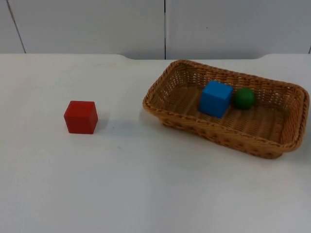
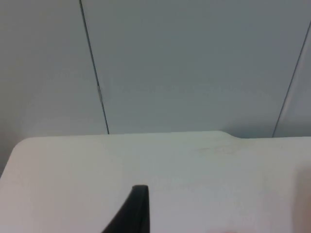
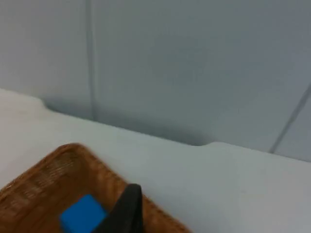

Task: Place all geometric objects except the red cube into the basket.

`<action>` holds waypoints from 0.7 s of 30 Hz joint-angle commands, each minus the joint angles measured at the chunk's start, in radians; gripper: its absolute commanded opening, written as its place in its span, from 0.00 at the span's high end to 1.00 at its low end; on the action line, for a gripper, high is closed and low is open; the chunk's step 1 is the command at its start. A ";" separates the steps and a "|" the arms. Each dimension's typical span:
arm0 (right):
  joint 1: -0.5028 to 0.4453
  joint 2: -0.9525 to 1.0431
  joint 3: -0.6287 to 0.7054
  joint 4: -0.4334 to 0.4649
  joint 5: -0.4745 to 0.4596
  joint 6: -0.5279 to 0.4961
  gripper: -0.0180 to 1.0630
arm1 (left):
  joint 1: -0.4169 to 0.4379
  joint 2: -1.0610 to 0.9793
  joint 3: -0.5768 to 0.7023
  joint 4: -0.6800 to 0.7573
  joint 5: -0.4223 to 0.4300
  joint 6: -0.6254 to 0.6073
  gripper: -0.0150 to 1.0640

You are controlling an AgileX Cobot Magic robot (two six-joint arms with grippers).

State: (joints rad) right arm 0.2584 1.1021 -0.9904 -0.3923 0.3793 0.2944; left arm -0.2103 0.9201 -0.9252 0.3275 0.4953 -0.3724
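Note:
A red cube (image 1: 80,117) sits alone on the white table at the left. At the right stands a brown wicker basket (image 1: 228,138). Inside it a blue cube (image 1: 215,98) rests beside a green ball (image 1: 244,98), the two close together or touching. My right gripper (image 3: 127,211) hangs raised short of the basket (image 3: 53,162), with the blue cube (image 3: 82,217) ahead of it. My left gripper (image 2: 138,211) is held up over bare table, facing the grey wall. Both arms wait away from the objects.
The grey partition wall (image 1: 165,24) closes the table's far edge, just behind the basket. Open white table top (image 1: 146,184) stretches between the red cube and the basket and along the whole front.

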 commanded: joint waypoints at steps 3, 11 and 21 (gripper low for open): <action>-0.182 -0.066 -0.002 0.005 0.002 0.000 0.02 | 0.003 0.043 0.004 0.002 -0.014 -0.003 0.02; -0.410 -0.164 -0.002 0.344 0.067 -0.353 0.02 | 0.003 0.089 0.004 0.002 -0.065 -0.003 0.02; -0.410 -0.150 -0.002 0.467 0.060 -0.460 0.02 | 0.003 0.099 0.004 0.003 -0.085 -0.028 0.02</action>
State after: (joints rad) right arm -0.1471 0.9556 -0.9904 0.0714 0.4547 -0.1528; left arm -0.2103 1.0214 -0.9252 0.3275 0.4270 -0.3884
